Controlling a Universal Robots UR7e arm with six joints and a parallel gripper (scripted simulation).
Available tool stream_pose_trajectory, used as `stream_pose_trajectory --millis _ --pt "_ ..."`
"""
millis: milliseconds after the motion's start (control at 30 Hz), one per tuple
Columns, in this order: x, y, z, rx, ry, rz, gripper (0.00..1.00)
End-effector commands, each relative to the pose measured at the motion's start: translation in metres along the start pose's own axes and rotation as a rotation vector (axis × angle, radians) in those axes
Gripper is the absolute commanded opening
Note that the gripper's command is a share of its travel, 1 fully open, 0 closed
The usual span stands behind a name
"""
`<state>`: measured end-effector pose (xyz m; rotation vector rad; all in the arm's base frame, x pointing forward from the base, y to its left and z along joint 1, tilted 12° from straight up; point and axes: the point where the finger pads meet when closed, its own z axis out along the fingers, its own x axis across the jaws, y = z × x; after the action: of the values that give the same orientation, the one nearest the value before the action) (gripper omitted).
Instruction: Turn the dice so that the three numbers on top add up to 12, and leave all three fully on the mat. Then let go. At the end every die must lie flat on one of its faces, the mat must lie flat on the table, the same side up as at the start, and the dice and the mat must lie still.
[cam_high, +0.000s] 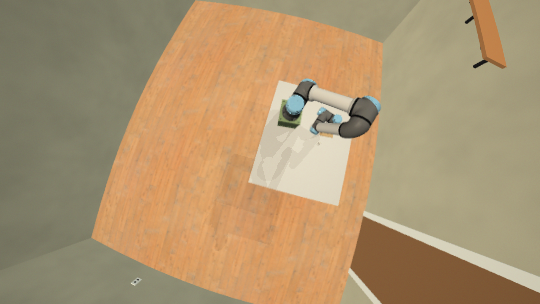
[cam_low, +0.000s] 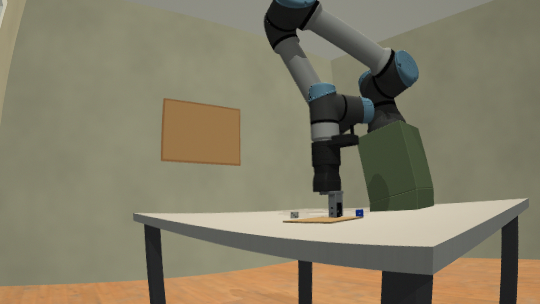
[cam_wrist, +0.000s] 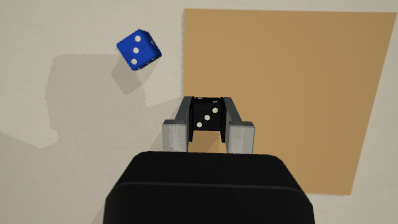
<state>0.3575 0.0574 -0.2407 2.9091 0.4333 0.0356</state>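
My table (cam_low: 450, 235) carries the tan mat (cam_wrist: 310, 100). My gripper (cam_wrist: 207, 110) hangs over the mat's left edge, fingers closed partway on the black die (cam_wrist: 206, 116), three pips facing the wrist camera. The blue die (cam_wrist: 139, 48) lies off the mat on the bare table, up-left, showing three. A grey die (cam_low: 294, 214) sits beyond the mat's far side.

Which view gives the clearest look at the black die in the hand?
The wrist view. The black die fills the gap between the hand's fingers, with three pips showing on its facing side. The exterior view shows only a dark sliver between the fingers over the mat. In the top view the arm hides it.
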Motion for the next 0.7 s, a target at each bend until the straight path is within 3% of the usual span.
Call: stream_pose_trajectory --millis 0,500,533,667 --pt "0.0004 0.0001 -0.0003 0.000 0.001 0.000 0.40" --pt "0.0004 0.0001 -0.0003 0.000 0.001 0.000 0.40" --pt "0.0004 0.0001 -0.0003 0.000 0.001 0.000 0.46" --pt "0.0004 0.0001 -0.0003 0.000 0.001 0.000 0.52"
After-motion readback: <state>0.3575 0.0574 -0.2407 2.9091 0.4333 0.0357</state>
